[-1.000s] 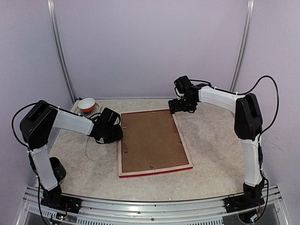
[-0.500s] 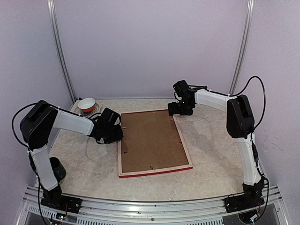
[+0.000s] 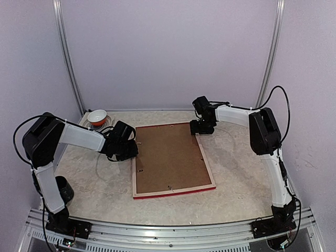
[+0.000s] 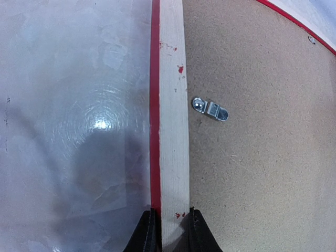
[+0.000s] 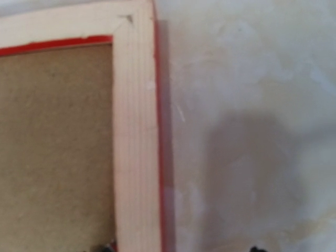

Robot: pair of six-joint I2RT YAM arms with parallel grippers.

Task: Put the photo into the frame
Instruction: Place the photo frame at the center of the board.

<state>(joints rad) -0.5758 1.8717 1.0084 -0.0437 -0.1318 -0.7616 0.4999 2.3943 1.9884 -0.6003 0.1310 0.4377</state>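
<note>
The left arm (image 3: 79,137) and right arm (image 3: 237,114) are each showing smooth white link shells between bulky black joint housings. A thin black cable (image 3: 276,87) is looping outside each arm. Black bases (image 3: 62,224) are sitting at the picture's bottom edge. The left gripper (image 4: 169,232) is presenting two black tapered fingertips (image 4: 148,233).

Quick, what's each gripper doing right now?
Left gripper: closed on the frame, clamping its side rail.
Right gripper: open, at the frame's far corner, holding nothing.
</note>
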